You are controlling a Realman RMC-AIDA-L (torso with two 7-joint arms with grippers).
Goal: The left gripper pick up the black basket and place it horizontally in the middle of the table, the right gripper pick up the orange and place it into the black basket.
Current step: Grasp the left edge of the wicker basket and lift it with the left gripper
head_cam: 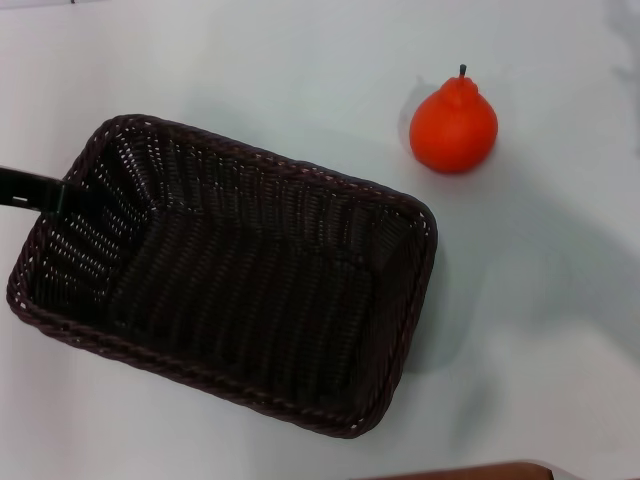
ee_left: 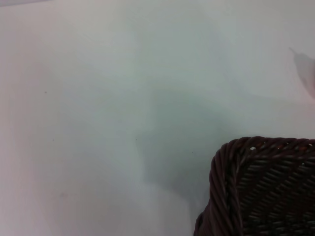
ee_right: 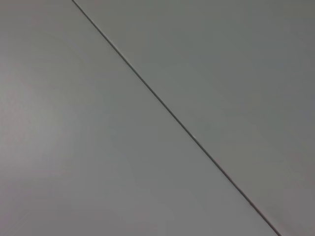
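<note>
Dark woven wicker black basket (head_cam: 230, 300), glossy plastic-looking orange (head_cam: 453, 128) pear, smooth faintly glossy white table (head_cam: 250, 60).

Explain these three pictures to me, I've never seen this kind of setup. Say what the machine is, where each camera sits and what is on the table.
This is a two-armed robot with cameras on its head and both wrists. The head view looks down on a white table with an empty black basket and an orange pear beside it, apart. A black piece of the left gripper reaches the basket's left rim. The left wrist view shows one basket corner. The right wrist view shows only a plain surface with a thin line; the right gripper is out of sight.
</note>
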